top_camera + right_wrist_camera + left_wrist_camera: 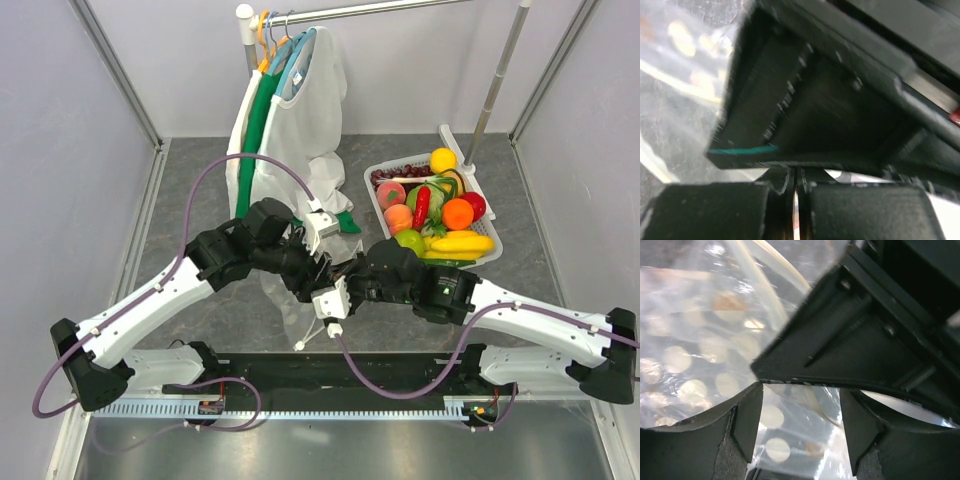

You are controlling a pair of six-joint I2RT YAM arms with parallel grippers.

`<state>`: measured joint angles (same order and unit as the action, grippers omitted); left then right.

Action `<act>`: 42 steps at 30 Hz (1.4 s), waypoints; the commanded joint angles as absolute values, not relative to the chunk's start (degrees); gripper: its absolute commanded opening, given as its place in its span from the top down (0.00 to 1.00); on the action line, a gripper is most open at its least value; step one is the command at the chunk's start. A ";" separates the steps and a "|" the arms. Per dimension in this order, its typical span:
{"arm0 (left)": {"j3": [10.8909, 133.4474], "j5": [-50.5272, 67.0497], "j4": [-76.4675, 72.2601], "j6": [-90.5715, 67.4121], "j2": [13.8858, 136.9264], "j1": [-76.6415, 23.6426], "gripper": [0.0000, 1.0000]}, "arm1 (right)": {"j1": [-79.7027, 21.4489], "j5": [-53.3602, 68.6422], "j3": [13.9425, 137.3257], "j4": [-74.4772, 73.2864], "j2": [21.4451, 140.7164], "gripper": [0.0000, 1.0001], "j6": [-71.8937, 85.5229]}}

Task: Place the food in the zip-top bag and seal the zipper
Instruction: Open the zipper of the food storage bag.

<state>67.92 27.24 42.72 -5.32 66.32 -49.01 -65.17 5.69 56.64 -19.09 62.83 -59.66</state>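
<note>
At mid-table, arms [160, 292] angled inward, left fingers [742, 437] apart, right fingers [715, 210] pinching bag [690, 345]

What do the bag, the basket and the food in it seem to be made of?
The bag looks like thin clear plastic film, glossy: it wrinkles, glints and carries pale printed dots. The basket is probably rigid white plastic, with slotted walls and a duller finish. The food is likely moulded plastic toys: smooth, shiny, evenly bright colours.
</note>
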 commanded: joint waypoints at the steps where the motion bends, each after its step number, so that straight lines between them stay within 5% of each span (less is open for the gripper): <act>1: 66.98 18.74 39.20 -9.05 64.95 -49.31 0.32 | -65.65 4.92 60.19 -18.45 65.21 1.00 -57.49; 5: 65.39 19.51 37.62 -9.93 64.16 -49.31 0.54 | -65.65 6.06 60.65 -20.48 66.01 1.00 -57.83; 6: 65.13 20.03 37.53 -10.11 64.07 -49.31 0.69 | -65.65 6.15 60.30 -20.04 65.74 1.00 -58.18; 8: 64.60 20.65 37.44 -10.28 63.72 -49.22 0.82 | -65.66 4.67 59.15 -18.64 65.13 1.00 -58.27; 9: 64.34 20.48 37.53 -10.89 63.63 -49.22 0.97 | -65.65 3.61 58.98 -18.28 65.04 0.92 -57.84; 11: 63.81 19.69 37.62 -11.95 63.81 -48.26 0.98 | -65.65 -1.98 59.67 -18.10 64.86 0.58 -52.94; 12: 63.63 19.60 37.53 -13.35 63.90 -47.82 0.98 | -65.65 -3.94 60.29 -18.54 64.78 0.29 -49.69; 13: 63.46 19.51 37.36 -14.14 64.07 -47.38 0.98 | -65.65 -5.26 61.60 -21.42 64.08 0.22 -47.66; 19: 63.98 16.96 34.55 -17.57 66.09 -47.20 0.98 | -65.74 -0.19 60.38 -26.97 53.81 0.14 -43.59; 34: 70.14 14.41 33.49 -23.38 73.13 -46.41 0.98 | -69.26 6.08 57.40 -30.94 63.18 0.24 -56.50; 37: 70.05 14.06 35.24 -22.06 71.55 -43.96 0.98 | -69.17 3.26 55.38 -31.20 63.29 0.42 -59.14; 38: 69.53 14.32 35.77 -21.36 70.85 -42.81 0.98 | -69.17 1.08 54.68 -31.03 62.85 0.59 -59.15; 40: 68.91 15.90 38.05 -20.74 68.48 -39.66 0.98 | -69.17 -1.74 53.27 -31.72 61.09 0.77 -58.80; 41: 68.21 16.26 38.84 -20.31 67.60 -38.86 0.98 | -69.17 -3.85 52.91 -32.69 60.39 0.97 -58.80; 42: 67.86 16.35 40.15 -20.13 66.54 -38.24 0.98 | -69.08 -4.74 52.30 -34.17 58.55 1.00 -58.54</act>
<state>67.85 15.53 37.21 -21.17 72.20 -41.80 -69.01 1.50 53.67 -31.57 63.00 -56.99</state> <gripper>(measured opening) 0.034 0.090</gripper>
